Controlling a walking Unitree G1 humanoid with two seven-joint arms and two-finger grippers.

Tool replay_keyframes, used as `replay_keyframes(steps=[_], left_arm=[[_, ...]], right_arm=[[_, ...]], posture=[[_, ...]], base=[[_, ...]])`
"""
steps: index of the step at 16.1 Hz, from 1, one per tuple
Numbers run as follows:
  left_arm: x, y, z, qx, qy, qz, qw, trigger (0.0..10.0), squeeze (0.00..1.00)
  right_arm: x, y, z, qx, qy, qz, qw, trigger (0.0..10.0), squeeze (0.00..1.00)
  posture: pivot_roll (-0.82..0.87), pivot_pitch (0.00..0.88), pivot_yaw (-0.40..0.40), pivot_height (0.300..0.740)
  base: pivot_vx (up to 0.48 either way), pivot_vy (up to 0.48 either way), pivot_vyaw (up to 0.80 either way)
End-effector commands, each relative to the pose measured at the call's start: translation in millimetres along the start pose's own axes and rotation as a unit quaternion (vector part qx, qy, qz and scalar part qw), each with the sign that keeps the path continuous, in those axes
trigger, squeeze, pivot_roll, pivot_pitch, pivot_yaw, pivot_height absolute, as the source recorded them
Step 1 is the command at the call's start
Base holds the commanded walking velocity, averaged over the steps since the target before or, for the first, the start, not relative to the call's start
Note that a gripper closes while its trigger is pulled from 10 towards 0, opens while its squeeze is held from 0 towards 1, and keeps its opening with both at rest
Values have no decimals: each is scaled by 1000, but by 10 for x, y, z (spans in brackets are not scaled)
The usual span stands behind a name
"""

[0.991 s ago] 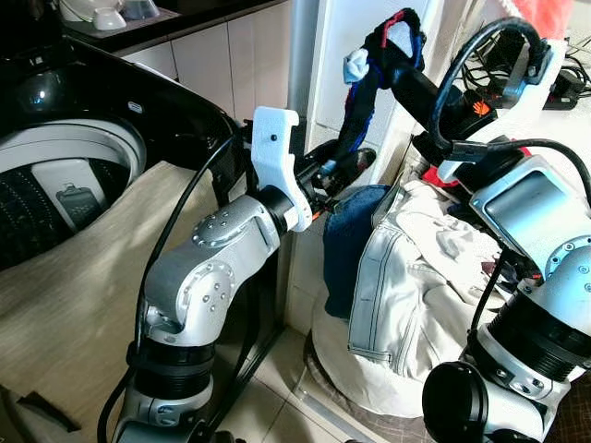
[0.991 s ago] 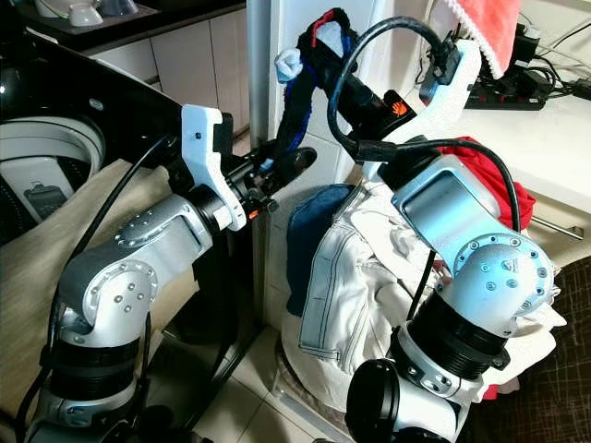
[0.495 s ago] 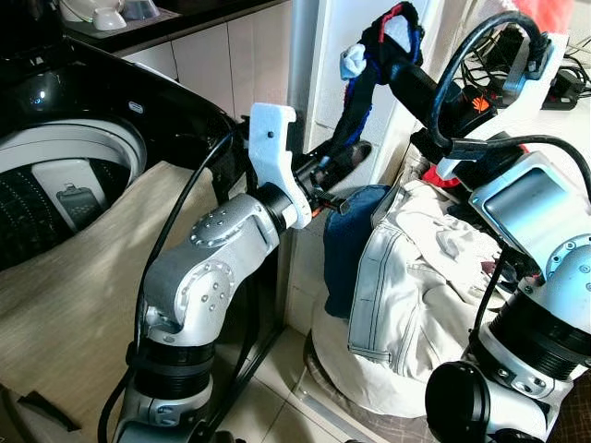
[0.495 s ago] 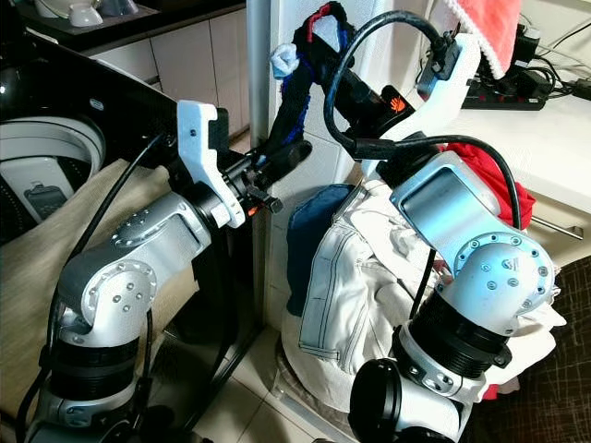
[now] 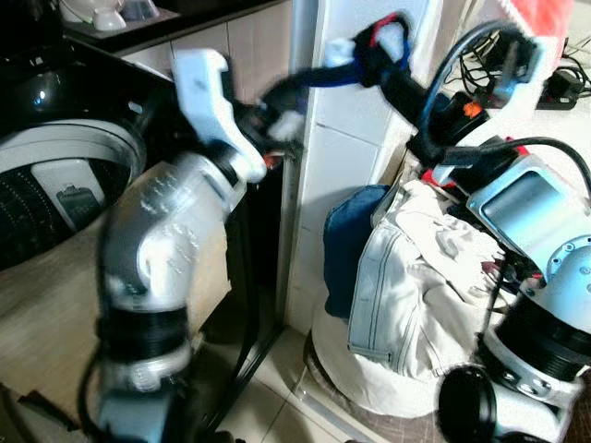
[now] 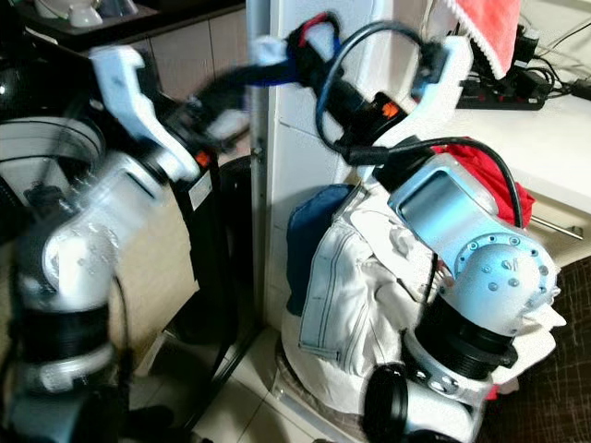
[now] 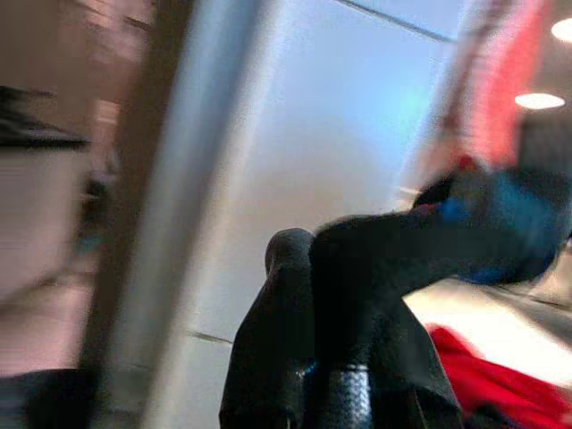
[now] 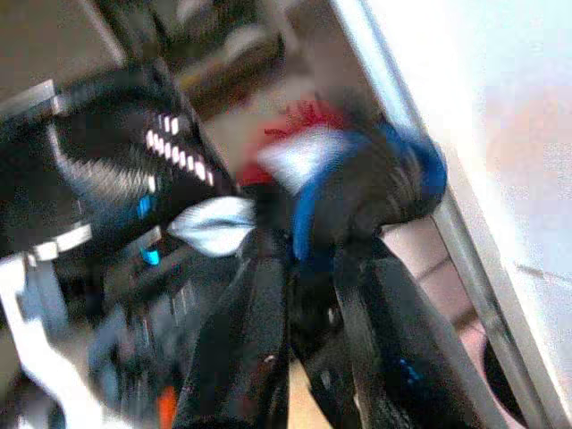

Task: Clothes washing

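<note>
You're stretching a dark garment (image 5: 355, 69) high between both tools: right tool (image 5: 388, 55) clamped on its far-right end, left tool (image 5: 277, 97) pinching the other, washer (image 5: 65, 166) at left. It looks soft, light, floppy; bunched ends seem the surest hold.

L arm (image 5: 166, 240) is motion-smeared for me; both wrist views blurred too. Washer drum (image 5: 55, 185) cut by frame edge. Laundry pile (image 5: 406, 277) partly hidden behind R arm (image 5: 545, 277).
</note>
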State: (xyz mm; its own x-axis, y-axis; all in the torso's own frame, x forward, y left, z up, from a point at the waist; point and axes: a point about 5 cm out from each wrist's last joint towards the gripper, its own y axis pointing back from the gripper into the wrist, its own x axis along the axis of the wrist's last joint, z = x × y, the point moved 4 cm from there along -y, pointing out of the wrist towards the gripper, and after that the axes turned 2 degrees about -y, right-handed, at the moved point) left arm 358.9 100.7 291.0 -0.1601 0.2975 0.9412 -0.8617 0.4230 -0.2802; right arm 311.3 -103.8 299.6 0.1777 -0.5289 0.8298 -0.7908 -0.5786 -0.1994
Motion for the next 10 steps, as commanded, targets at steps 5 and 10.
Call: replay_keyframes(steps=[5, 10], left_arm=[[709, 48, -1231, 264, -211, 8, 941, 0, 0], [148, 238, -2016, 350, -399, -238, 813, 4235, 0]], right_arm=[[-502, 58, -171, 39, 157, -145, 976, 10000, 0], [-544, -50, -200, 45, 179, -132, 974, 10000, 0]], posture=[[-72, 0, -43, 740], [-58, 0, -60, 740]], base=[[0, 0, 0], [0, 0, 0]])
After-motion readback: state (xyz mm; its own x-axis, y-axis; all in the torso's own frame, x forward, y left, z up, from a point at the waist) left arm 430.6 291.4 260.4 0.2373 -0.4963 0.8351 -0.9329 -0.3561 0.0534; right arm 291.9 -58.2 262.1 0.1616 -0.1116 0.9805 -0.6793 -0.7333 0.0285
